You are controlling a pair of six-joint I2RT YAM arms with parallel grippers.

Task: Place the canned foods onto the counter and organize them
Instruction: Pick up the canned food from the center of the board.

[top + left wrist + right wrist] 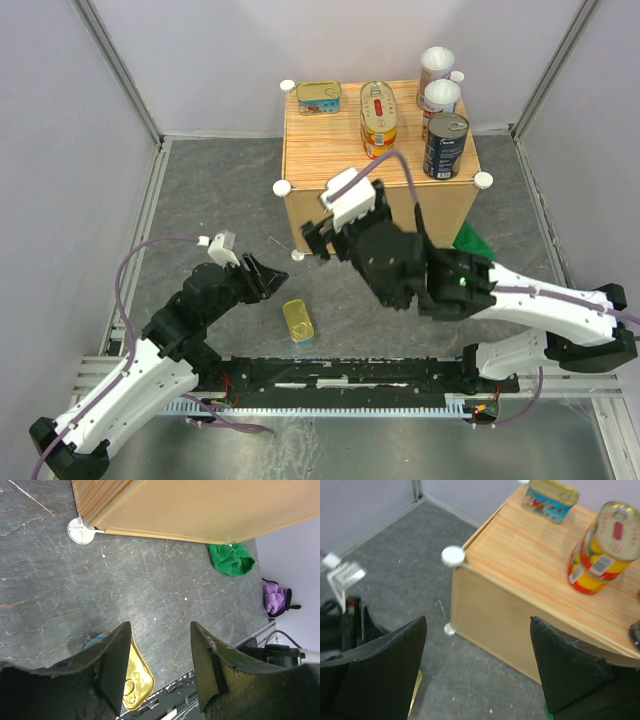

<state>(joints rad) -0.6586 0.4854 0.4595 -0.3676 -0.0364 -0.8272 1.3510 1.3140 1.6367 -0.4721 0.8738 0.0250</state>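
Observation:
One rectangular gold-lidded tin [297, 322] lies flat on the grey floor in front of the counter [340, 150]. My left gripper [265, 280] hovers just left of it, open. In the left wrist view the tin [136, 680] shows partly behind the left finger, inside the gap of the gripper [160, 625]. My right gripper [318, 245] is open and empty at the counter's front left corner; its wrist view shows that corner and tins on the counter top. On the counter [520, 565] stand a rectangular tin [319, 97], stacked oval tins [378, 118], two white-lidded cylinders [440, 98] and a dark blue cylinder [446, 145].
A green cloth [470, 240] lies on the floor at the counter's front right corner. A purple cloth [275, 597] sits near the wall. A black rail [340, 375] runs along the near edge between the arm bases. White knobs [281, 187] mark the counter's corners.

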